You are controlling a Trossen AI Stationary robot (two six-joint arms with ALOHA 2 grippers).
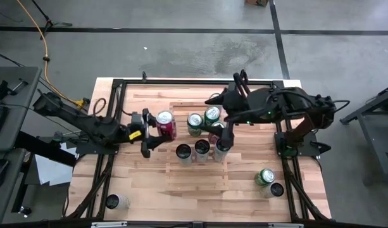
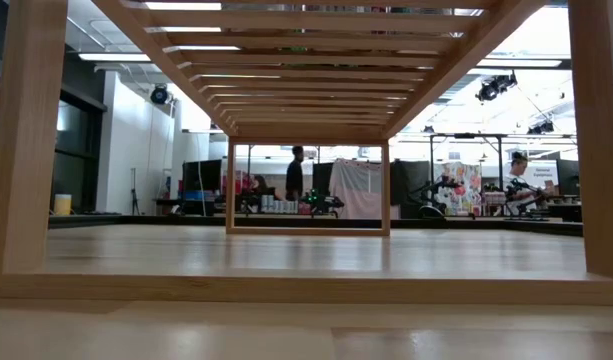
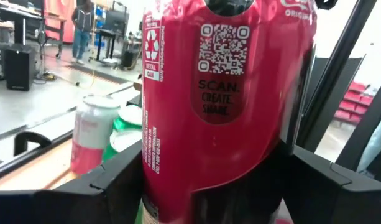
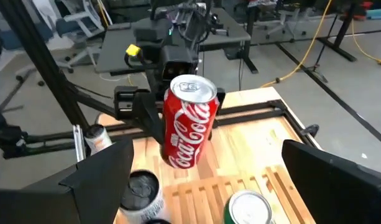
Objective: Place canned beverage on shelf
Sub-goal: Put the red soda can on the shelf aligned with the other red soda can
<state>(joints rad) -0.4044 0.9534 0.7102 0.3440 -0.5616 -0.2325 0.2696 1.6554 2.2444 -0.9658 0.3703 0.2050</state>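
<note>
Red can (image 1: 166,124) is upright, gripped by the left tool (image 1: 150,134), riding at the shelf's (image 1: 149,103) left side, slats directly beneath. Right tool (image 1: 219,140) hangs released over the middle cans (image 1: 200,148), so left is nearer.

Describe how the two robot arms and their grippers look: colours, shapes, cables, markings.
Both arms are black, built of jointed blocky segments. The left arm ends in the left gripper, with two flat, angular matte-black fingers. The right arm carries looping black cables and a small green light near its middle; the right gripper has the same broad black fingers. No markings are readable.
</note>
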